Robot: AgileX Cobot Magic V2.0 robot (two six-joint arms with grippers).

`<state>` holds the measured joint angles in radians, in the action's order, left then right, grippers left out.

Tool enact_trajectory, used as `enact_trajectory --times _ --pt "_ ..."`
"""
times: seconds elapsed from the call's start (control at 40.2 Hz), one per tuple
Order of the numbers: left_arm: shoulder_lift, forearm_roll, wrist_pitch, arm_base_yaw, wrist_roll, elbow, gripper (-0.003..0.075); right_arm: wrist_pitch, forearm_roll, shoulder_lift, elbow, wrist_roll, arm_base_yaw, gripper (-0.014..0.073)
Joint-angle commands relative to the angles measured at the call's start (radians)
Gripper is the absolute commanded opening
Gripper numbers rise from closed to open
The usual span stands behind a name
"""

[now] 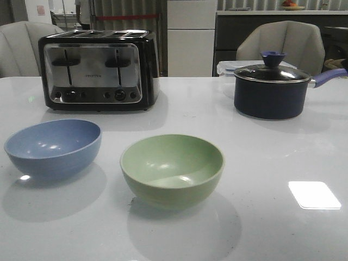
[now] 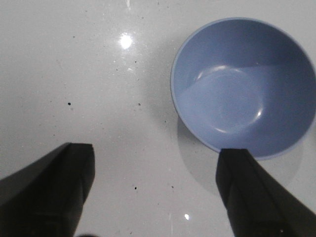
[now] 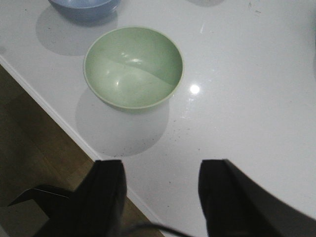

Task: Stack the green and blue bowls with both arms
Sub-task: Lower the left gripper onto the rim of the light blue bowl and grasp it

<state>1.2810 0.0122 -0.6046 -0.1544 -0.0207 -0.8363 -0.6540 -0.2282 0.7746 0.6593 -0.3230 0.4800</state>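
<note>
The blue bowl (image 1: pixel 53 145) sits upright and empty on the white table at the front left. The green bowl (image 1: pixel 172 168) sits upright and empty beside it, near the front middle, apart from it. Neither arm shows in the front view. In the left wrist view my left gripper (image 2: pixel 157 158) is open and empty above the bare table, with the blue bowl (image 2: pixel 244 86) just beyond one fingertip. In the right wrist view my right gripper (image 3: pixel 162 170) is open and empty over the table's front edge, short of the green bowl (image 3: pixel 133 66). The blue bowl (image 3: pixel 84 7) shows partly behind it.
A black and chrome toaster (image 1: pixel 98 69) stands at the back left. A dark lidded saucepan (image 1: pixel 270 89) with a purple handle stands at the back right, a clear container behind it. The table's front edge (image 3: pixel 59 121) and wooden floor show in the right wrist view.
</note>
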Motion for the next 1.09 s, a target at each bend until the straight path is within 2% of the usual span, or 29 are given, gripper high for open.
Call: enact_trajectory --times 0.0,0.199,0.497,0.572,0.845,1.019,1.069 --pt "0.075 0.008 0.063 -0.007 -0.001 -0.08 0.0547 0.074 -0.006 -0.008 0.027 -0.011 0.002 0.0455" --pt "0.246 0.01 0.093 -0.007 -0.001 -0.167 0.0547 0.074 -0.006 -0.008 0.027 -0.011 0.002 0.0455" --pt "0.393 0.079 0.135 -0.008 -0.001 -0.22 0.0541 0.074 -0.006 -0.008 0.027 -0.011 0.002 0.0455" --pt "0.416 0.079 0.139 -0.008 -0.001 -0.22 0.0501 0.074 -0.006 -0.008 0.027 -0.011 0.002 0.0455" --pt "0.433 0.079 0.137 -0.008 -0.001 -0.222 0.0216 0.074 -0.006 -0.008 0.027 -0.011 0.002 0.0455" --pt "0.412 0.079 0.11 -0.008 -0.001 -0.222 0.0093 0.074 -0.006 -0.008 0.027 -0.011 0.002 0.0455" --pt "0.398 0.079 0.094 -0.008 -0.001 -0.222 0.0094 0.074 -0.006 -0.008 0.027 -0.011 0.002 0.0455"
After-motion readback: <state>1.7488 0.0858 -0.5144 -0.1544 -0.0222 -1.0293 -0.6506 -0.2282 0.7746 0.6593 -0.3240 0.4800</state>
